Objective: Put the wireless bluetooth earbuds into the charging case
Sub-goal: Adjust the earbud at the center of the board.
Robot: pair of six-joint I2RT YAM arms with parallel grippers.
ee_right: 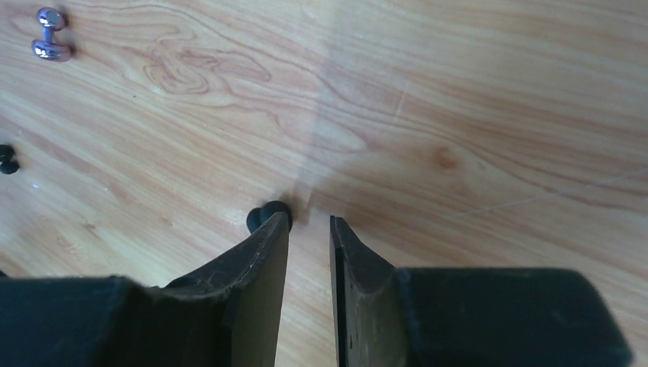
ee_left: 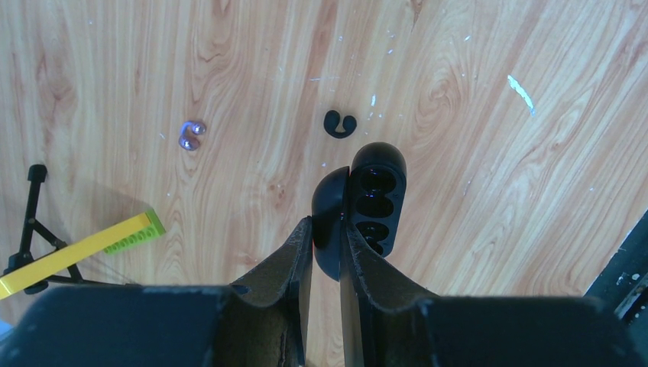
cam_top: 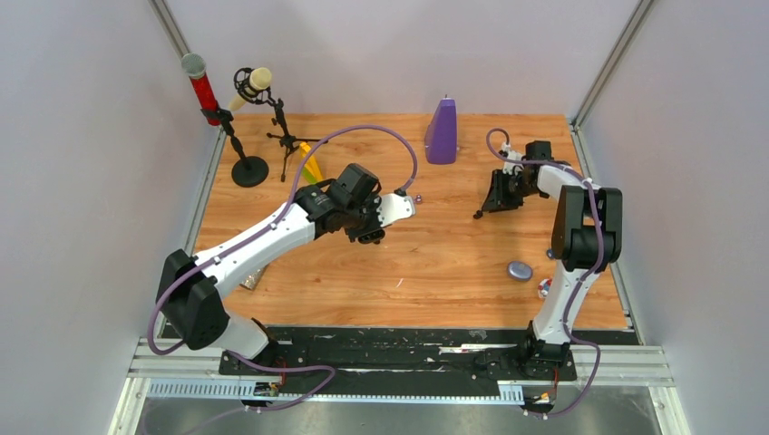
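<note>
My left gripper (ee_left: 327, 225) is shut on the lid of an open black charging case (ee_left: 376, 195), held above the wood; its sockets look empty. One black earbud (ee_left: 339, 124) lies just beyond the case, and a pale purple one (ee_left: 191, 134) lies to the left. My right gripper (ee_right: 309, 218) is down at the table, jaws slightly apart with nothing between them. A second black earbud (ee_right: 264, 214) sits against the outside of its left fingertip. In the top view the left gripper (cam_top: 372, 231) is mid-table and the right gripper (cam_top: 494, 201) is at the right rear.
A lavender case (cam_top: 519, 270) lies shut near the right arm's base. A purple wedge-shaped object (cam_top: 442, 131) stands at the back. Two microphone stands (cam_top: 249, 168) and a yellow-green brick (ee_left: 84, 248) are at the back left. The purple earbud also shows in the right wrist view (ee_right: 50, 34).
</note>
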